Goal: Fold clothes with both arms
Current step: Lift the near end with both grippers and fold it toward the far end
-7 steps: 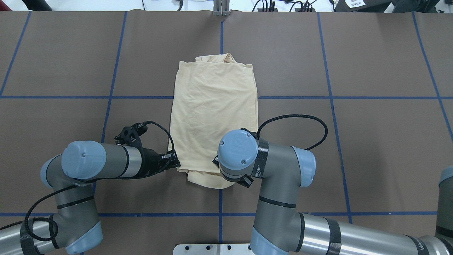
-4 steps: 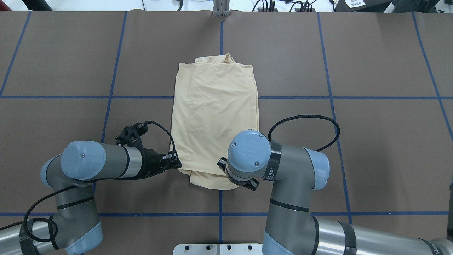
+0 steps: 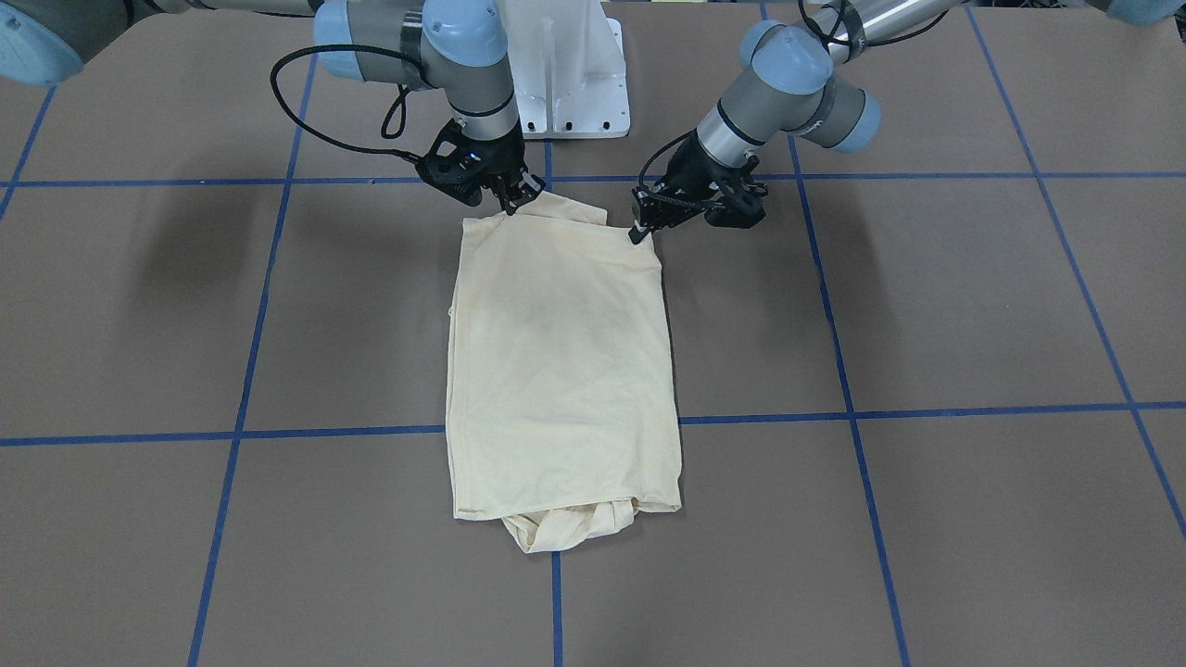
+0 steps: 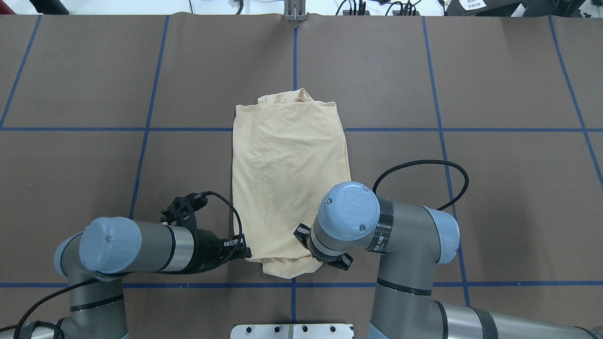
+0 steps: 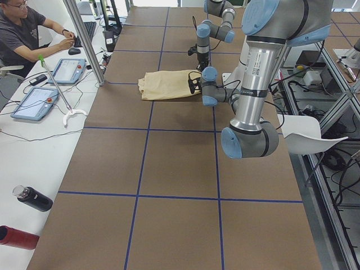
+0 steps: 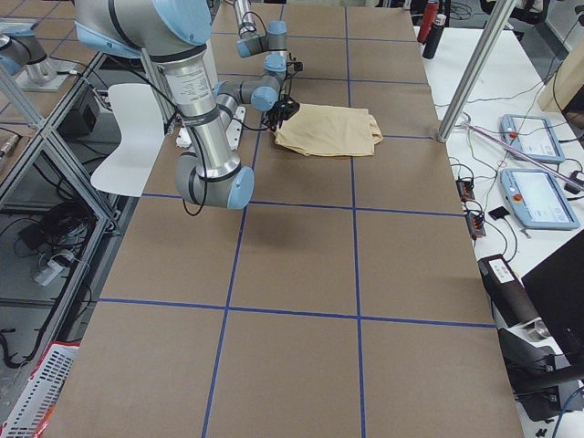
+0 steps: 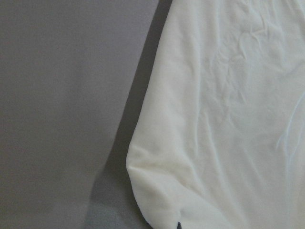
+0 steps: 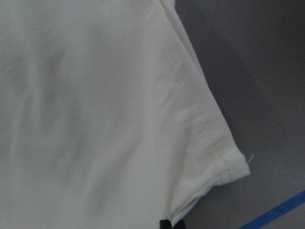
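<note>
The clothes are one pale cream-yellow shirt (image 4: 287, 174) folded into a long rectangle on the brown table, print hidden. It also shows in the front view (image 3: 556, 361) and the side views (image 5: 166, 85) (image 6: 328, 130). A bunched bit sticks out at its far end. My left gripper (image 4: 245, 252) (image 3: 639, 228) is shut on the shirt's near corner on my left. My right gripper (image 3: 515, 200) is shut on the other near corner; from overhead its own wrist hides it. Both wrist views show cloth (image 7: 228, 119) (image 8: 95, 105) beside bare table.
Blue tape lines (image 4: 150, 129) divide the brown table cover. The white pedestal base (image 3: 565, 74) stands just behind the shirt's near edge. A person (image 5: 28, 28) sits at a side desk with tablets (image 5: 67, 70), a metal post (image 5: 84, 42) and bottles (image 5: 31, 198).
Both arms have drawn back toward the robot's base, each holding its corner. The whole shirt has slid with them, its far edge now nearer the robot.
</note>
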Robot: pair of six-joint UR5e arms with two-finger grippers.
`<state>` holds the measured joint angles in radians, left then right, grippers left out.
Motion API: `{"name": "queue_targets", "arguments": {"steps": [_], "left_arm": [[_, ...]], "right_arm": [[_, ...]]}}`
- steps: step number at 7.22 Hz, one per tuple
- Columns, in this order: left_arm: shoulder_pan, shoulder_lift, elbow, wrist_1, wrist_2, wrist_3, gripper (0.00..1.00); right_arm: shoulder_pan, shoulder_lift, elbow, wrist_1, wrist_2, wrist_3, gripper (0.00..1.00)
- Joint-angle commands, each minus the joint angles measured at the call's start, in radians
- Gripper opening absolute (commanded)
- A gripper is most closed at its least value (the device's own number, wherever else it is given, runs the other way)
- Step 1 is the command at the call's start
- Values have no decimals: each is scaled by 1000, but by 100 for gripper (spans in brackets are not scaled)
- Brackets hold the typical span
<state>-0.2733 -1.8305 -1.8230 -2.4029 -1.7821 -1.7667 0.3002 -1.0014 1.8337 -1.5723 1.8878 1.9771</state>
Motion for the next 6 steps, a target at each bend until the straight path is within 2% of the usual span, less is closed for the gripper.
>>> {"name": "queue_targets", "arguments": {"steps": [1, 2, 3, 6], "left_arm": [[98, 71, -102, 19, 0, -2, 0], [114, 82, -125, 19, 1, -2, 0], [114, 83, -124, 19, 0, -2, 0], [21, 77, -121, 21, -5, 1, 0]], "right_arm": [[-30, -60, 91, 0, 48, 0, 0], [-41, -84, 132, 0, 48, 2, 0], [-47, -80, 133, 0, 48, 0, 0], [64, -57, 119, 11, 34, -114, 0]]}}
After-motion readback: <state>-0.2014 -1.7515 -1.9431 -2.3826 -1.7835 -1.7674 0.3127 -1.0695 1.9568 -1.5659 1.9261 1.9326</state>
